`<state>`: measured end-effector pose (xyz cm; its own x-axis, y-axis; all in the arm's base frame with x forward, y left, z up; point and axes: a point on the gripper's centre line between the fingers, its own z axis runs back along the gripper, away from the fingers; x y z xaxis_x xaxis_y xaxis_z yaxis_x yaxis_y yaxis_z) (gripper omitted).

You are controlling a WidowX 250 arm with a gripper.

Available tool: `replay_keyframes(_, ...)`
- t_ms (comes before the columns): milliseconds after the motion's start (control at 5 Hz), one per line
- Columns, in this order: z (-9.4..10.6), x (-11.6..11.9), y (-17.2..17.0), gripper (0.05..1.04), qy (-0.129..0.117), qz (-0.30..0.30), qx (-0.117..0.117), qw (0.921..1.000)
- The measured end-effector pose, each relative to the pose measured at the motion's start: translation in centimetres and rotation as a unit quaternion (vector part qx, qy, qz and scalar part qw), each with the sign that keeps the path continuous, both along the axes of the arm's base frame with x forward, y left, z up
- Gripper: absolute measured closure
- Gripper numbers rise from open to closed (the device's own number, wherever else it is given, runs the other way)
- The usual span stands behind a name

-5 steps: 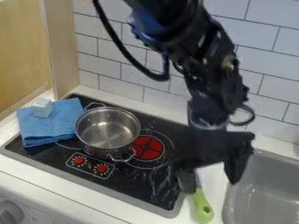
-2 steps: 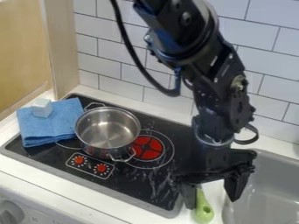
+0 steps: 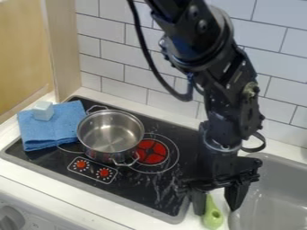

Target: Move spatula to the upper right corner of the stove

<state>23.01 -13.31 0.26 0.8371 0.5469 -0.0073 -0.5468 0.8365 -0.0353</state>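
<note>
- The black two-finger gripper (image 3: 217,201) is hanging low by the grey sink (image 3: 276,197), released, its fingers standing apart!
- The green-handled spatula (image 3: 212,215) is lying beside the black glass stove (image 3: 153,188), handle reaching between those fingers (head hidden, folks).
- A shiny steel pot (image 3: 110,134) is sitting on the stove; a pale cube (image 3: 43,111) is topping the folded blue cloth (image 3: 57,128).
</note>
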Motion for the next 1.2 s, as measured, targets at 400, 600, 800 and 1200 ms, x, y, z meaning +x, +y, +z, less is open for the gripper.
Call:
replay_keyframes(400,0.09,0.35,-0.06,0.835,-0.003,0.0,0.003,1.0)
replay_keyframes(600,0.05,0.31,-0.05,0.843,-0.001,-0.001,0.003,1.0)
replay_keyframes(800,0.12,0.39,-0.1,0.843,-0.003,-0.002,0.002,1.0)
replay_keyframes(1200,0.27,0.89,0.39,0.843,-0.014,-0.006,0.004,0.9999)
